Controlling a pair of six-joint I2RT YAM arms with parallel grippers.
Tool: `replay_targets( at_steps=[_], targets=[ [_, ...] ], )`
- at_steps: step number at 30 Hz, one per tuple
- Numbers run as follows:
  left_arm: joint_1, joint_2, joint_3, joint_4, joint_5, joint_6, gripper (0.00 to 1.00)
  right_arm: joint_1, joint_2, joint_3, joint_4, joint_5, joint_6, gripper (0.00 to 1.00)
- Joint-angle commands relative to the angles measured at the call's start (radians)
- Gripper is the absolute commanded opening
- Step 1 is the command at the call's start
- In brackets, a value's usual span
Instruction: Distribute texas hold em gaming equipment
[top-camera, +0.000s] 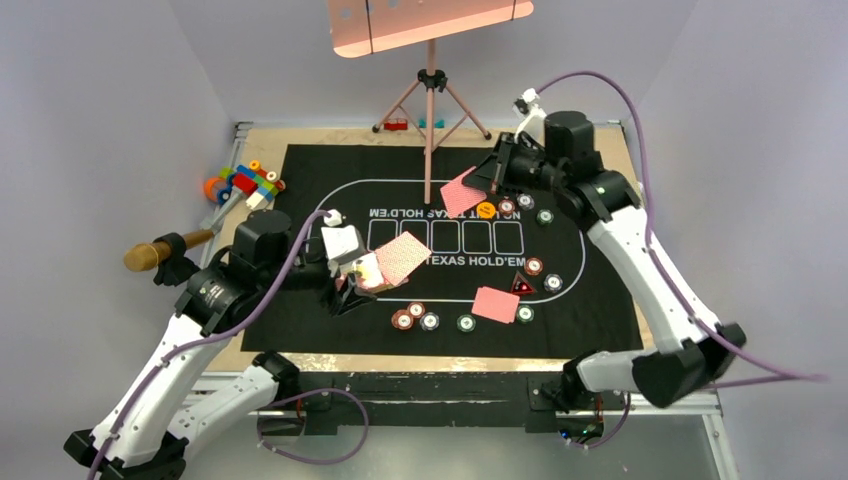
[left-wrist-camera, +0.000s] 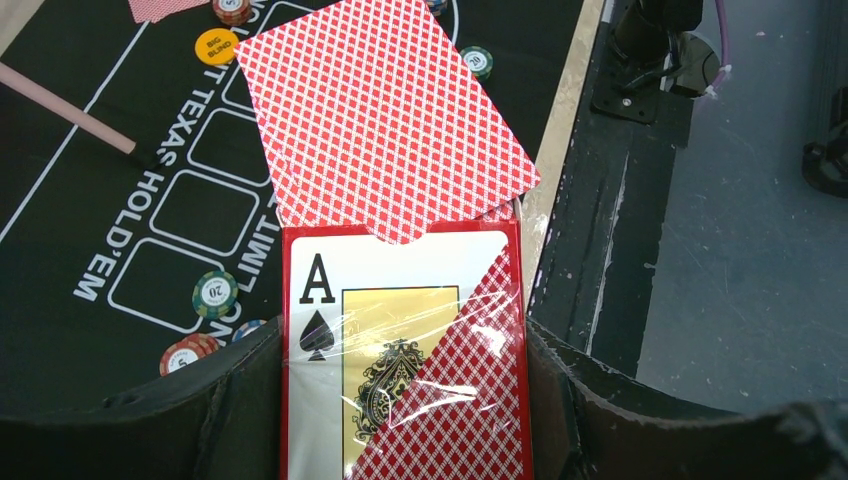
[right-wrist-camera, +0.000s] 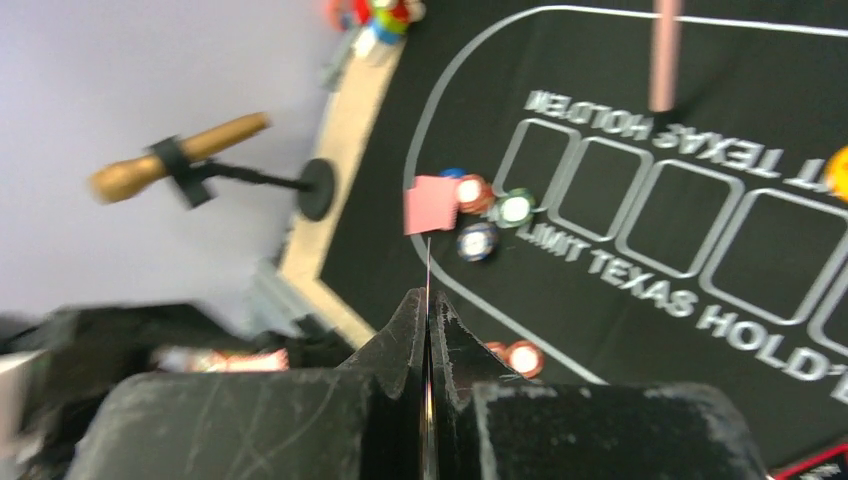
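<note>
Here, the left gripper (top-camera: 355, 283) is clenched around a red cellophane-wrapped card box (left-wrist-camera: 400, 380) showing an ace of spades, with one red-backed playing card (left-wrist-camera: 385, 110) sticking out of its top, left of the middle of the desk (top-camera: 262, 150). The right gripper (right-wrist-camera: 428, 318) pinches a second red-backed card (top-camera: 462, 192) edge-on by the far edge, right of the middle. Striped round poker chips (top-camera: 416, 312) lie scattered on the black printed mat (top-camera: 300, 170).

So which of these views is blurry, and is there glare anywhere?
Right wrist view: motion blur smears the mat's lettering and the chips. Left wrist view: sharp, with glare streaks on the card box's wrap. Top view: sharp, evenly lit, only soft shadows.
</note>
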Motion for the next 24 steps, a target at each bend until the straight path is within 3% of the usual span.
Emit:
replay_targets(
  at_steps=[1,6,15,20,24],
  targets=[
    [0.005,-0.021,0.057,0.018,0.046,0.005,0.0,-0.004,0.124,0.044,0.004,0.204,-0.152,0.0],
    [0.005,-0.029,0.08,0.003,0.054,-0.001,0.0,0.019,0.293,0.114,-0.005,0.381,-0.217,0.0],
    [0.005,-0.026,0.142,-0.019,0.082,-0.026,0.0,0.277,0.513,0.175,0.153,0.994,-0.493,0.0],
    [0.005,-0.033,0.157,-0.021,0.099,-0.043,0.0,0.387,0.611,0.146,0.306,1.191,-0.665,0.0],
    [0.005,-0.036,0.167,-0.026,0.107,-0.05,0.0,0.412,0.701,0.154,0.343,1.284,-0.713,0.0]
  ],
)
